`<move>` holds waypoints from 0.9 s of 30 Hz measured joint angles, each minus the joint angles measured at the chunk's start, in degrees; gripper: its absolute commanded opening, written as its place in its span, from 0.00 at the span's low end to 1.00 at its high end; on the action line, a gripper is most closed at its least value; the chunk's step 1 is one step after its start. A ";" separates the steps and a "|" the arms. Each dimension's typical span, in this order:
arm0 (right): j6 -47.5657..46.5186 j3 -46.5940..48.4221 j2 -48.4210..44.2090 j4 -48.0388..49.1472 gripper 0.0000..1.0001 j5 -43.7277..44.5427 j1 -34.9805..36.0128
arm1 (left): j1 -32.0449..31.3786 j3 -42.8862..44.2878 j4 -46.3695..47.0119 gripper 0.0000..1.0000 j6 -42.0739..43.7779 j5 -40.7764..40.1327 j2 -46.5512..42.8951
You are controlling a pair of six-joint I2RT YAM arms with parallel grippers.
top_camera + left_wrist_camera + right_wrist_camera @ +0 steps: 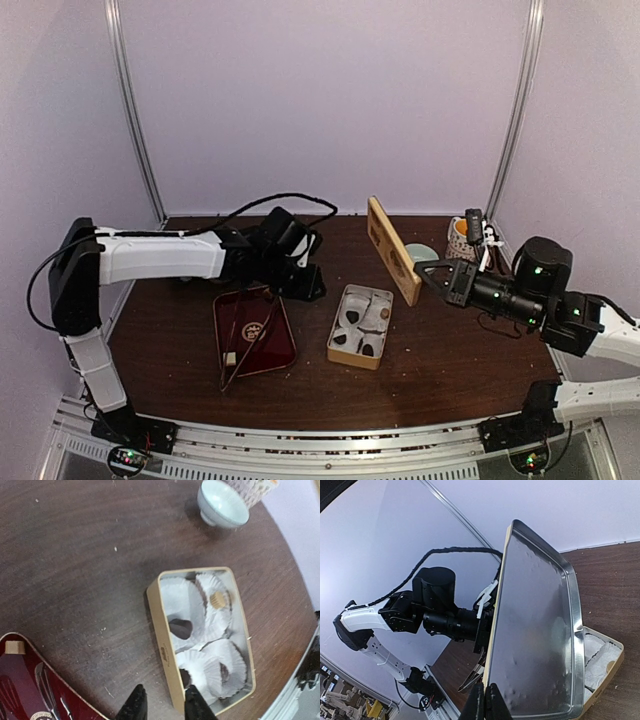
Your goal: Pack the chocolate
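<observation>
A gold tin point(336, 336) lies open at mid-table with white paper cups inside. Dark brown chocolate point(352, 317) lumps sit in the cups; the left wrist view shows one point(181, 628) in the middle cup and two more point(185, 677) half hidden near the tin's point(162, 640) close end. My left gripper point(305, 287) hovers just left of the tin, its jaws point(165, 706) a little apart with nothing between them. My right gripper point(422, 271) is shut on the edge of the tin's lid point(390, 248), which stands upright; its silver inside point(540, 630) faces the right wrist camera.
A dark red tray point(282, 352) lies left of the tin with metal tongs point(245, 350) and a small cream cube point(14, 647) on it. A pale bowl point(222, 505) and a patterned cup point(460, 235) stand at the back right, behind the lid.
</observation>
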 measured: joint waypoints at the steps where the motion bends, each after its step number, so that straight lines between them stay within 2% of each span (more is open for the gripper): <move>1: 0.44 0.15 0.33 0.90 0.00 -0.79 -0.07 | 0.15 -0.57 0.15 0.33 0.31 -0.44 -2.47; 5: 2.40 0.96 1.55 3.96 0.00 -3.10 -0.09 | 0.55 -4.74 4.00 0.48 0.44 -0.63 -11.91; 9: 5.11 1.62 2.58 8.15 0.00 -5.25 -0.09 | 1.01 -12.04 12.90 0.58 0.15 3.98 -18.71; 16: 9.31 3.52 4.98 14.23 0.00 -8.00 -0.09 | 1.53 -20.94 28.41 0.76 -2.34 14.08 -20.59; 18: 10.47 3.56 5.22 16.20 0.00 -8.61 -0.09 | 1.81 -23.63 35.45 0.83 -4.85 17.11 -21.57; 20: 11.26 3.58 5.33 17.46 0.00 -8.96 -0.09 | 1.97 -24.74 38.88 0.86 -6.16 18.12 -22.32; 23: 12.55 4.13 5.84 19.21 0.00 -9.40 -0.09 | 2.14 -26.80 46.42 0.97 -9.31 20.13 -24.90; 27: 14.67 5.14 7.30 23.15 0.00 -10.64 -0.07 | 2.21 -26.80 54.29 0.98 -12.28 21.79 -26.27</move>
